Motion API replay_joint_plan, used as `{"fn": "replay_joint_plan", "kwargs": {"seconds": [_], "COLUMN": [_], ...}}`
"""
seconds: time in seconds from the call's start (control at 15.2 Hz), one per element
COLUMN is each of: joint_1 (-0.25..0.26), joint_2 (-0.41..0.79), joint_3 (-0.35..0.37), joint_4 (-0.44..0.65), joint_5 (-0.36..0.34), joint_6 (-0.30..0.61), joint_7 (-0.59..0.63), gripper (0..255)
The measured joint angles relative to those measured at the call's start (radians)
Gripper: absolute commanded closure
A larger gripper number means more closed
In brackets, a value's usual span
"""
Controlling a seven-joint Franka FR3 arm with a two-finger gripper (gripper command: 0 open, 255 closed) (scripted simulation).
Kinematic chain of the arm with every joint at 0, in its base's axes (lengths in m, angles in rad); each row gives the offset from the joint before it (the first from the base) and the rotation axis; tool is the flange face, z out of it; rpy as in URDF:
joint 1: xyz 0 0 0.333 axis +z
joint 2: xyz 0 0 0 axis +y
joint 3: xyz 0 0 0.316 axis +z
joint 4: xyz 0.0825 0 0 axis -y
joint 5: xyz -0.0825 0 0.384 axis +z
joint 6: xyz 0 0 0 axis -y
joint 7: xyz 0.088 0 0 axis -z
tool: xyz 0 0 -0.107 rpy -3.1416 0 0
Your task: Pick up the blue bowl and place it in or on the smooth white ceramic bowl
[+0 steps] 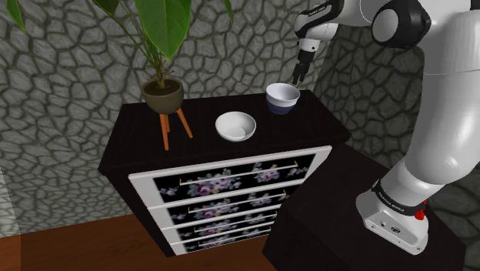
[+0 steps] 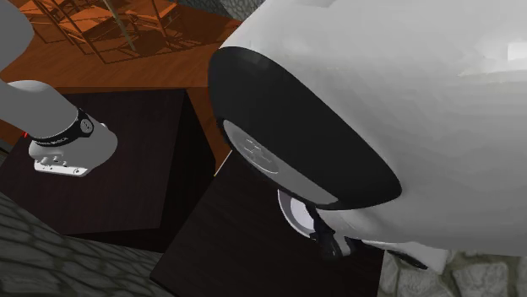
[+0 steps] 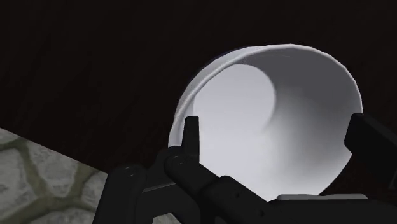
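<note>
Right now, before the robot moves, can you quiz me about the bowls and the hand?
1. Fill the gap: the white bowl and the blue-based bowl both stand on top of a dark ____ with flowery drawers.
2. Pick one: which bowl is closest to the hand? A) the white bowl B) the blue-based bowl C) both are equally close
3. True or false: the blue-based bowl already sits inside the white bowl.

Key: 1. dresser. 2. B. 3. False, the two bowls stand apart.
</note>
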Motion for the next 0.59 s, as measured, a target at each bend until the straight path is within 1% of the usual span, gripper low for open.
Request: {"fn": "replay_joint_plan", "kwargs": {"seconds": [0.2, 0.33, 0.4, 0.46, 0.53, 0.59], "joint_1": [-0.054, -0.090, -0.110, -0.121, -0.125, -0.124], "joint_2": [0.148, 0.244, 0.307, 0.338, 0.359, 0.365], "joint_3": [0.018, 0.030, 0.039, 0.044, 0.047, 0.049], "joint_4": [0.184, 0.322, 0.413, 0.458, 0.476, 0.472], "joint_5": [0.033, 0.046, 0.054, 0.057, 0.060, 0.062], "joint_6": [-0.045, -0.090, -0.117, -0.132, -0.129, -0.120], "joint_7": [-0.023, -0.029, -0.024, -0.023, -0.024, -0.026], "gripper": [0, 0, 0, 0, 0, 0]}}
